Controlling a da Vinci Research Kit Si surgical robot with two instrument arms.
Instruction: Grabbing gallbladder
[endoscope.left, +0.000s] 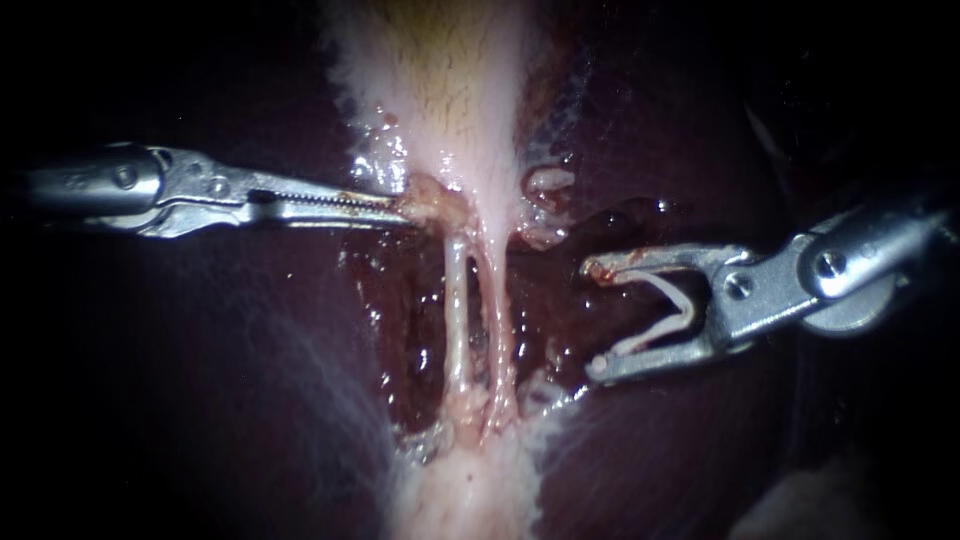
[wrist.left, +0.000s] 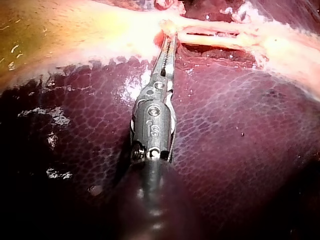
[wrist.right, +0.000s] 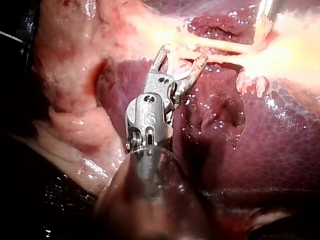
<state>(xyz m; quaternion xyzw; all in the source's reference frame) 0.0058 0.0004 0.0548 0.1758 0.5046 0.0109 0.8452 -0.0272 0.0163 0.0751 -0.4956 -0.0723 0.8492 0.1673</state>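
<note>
The pale, yellowish gallbladder (endoscope.left: 450, 80) narrows toward two thin whitish tubes (endoscope.left: 456, 310) that run side by side over a raw red bed. My left instrument (endoscope.left: 405, 208) comes in over the liver, its slim toothed jaws shut on the pale tissue at the gallbladder's narrow end. In the left wrist view the left instrument (wrist.left: 168, 37) pinches that tissue just beside the gallbladder (wrist.left: 75, 35). My right instrument (endoscope.left: 598, 318) hangs to the right of the tubes with its jaws wide open and a whitish V-shaped clip between them. In the right wrist view my right instrument (wrist.right: 182, 55) stands just short of the tubes (wrist.right: 220, 47).
Dark red liver (endoscope.left: 200, 350) lies on both sides of the tubes. The tubes end in a pale fatty band (endoscope.left: 470, 490). A wet, raw patch (endoscope.left: 560, 300) lies between the tubes and the open right jaws.
</note>
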